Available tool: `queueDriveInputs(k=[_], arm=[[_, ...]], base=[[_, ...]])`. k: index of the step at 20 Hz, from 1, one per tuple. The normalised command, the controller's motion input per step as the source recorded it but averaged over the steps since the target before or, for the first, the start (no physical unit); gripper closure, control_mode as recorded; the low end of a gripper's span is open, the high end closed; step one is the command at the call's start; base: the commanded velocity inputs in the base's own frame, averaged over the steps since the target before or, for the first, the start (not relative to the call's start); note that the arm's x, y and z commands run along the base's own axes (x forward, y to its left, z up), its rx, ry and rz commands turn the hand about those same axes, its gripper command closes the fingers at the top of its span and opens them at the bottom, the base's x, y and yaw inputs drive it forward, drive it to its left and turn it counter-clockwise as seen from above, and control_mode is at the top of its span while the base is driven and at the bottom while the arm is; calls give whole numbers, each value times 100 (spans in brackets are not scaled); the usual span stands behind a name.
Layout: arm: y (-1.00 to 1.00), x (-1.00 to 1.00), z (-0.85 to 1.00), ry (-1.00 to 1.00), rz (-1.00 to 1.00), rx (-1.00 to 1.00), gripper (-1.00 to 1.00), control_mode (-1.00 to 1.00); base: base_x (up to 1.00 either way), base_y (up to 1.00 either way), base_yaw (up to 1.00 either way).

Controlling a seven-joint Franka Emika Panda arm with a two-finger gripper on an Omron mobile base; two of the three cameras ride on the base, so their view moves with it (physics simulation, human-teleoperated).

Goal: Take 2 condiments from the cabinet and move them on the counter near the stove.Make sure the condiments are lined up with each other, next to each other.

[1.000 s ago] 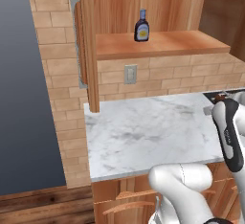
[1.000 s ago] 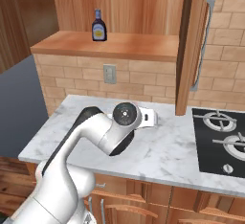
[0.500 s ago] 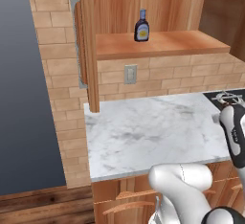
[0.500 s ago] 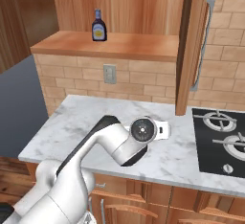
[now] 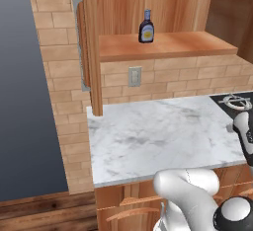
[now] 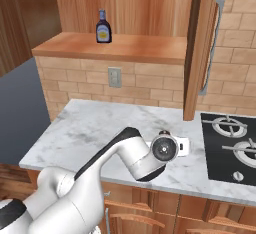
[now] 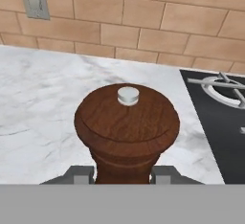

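The gripper point(image 7: 122, 175) is closed around the lower part of a brown wooden grinder point(image 7: 127, 129); its two grey fingers point(image 7: 79, 174) press against the grinder's narrow waist from either side, only a little way apart. The grinder has a wide rounded top with a small white knob in the middle. It is over the white marble counter point(image 5: 148, 136), near its right end, close to the black stove point(image 6: 230, 145). Whether its base touches the marble is hard to tell, since the hand hides it. In the right base view the arm reaches low over the counter, with the wrist point(image 6: 165, 148) just left of the stove. The blue-capped bottle point(image 5: 146, 26) with the yellow label stands upright on the shelf of the open cabinet point(image 5: 163, 45), far above the counter. A wall outlet point(image 6: 115, 77) sits in the brick below the shelf.
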Motion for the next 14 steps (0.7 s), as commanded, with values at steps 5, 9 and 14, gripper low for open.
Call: queueDriveInputs(k=[5,9,14], arm=[[-42,5,-20,0,0,-2,100,-100],[-37,9,-19,0,0,-3,100,-100],[-23,7,-11,0,0,-1,100,-100]], base=[[0,0,0],[0,0,0],[0,0,0]])
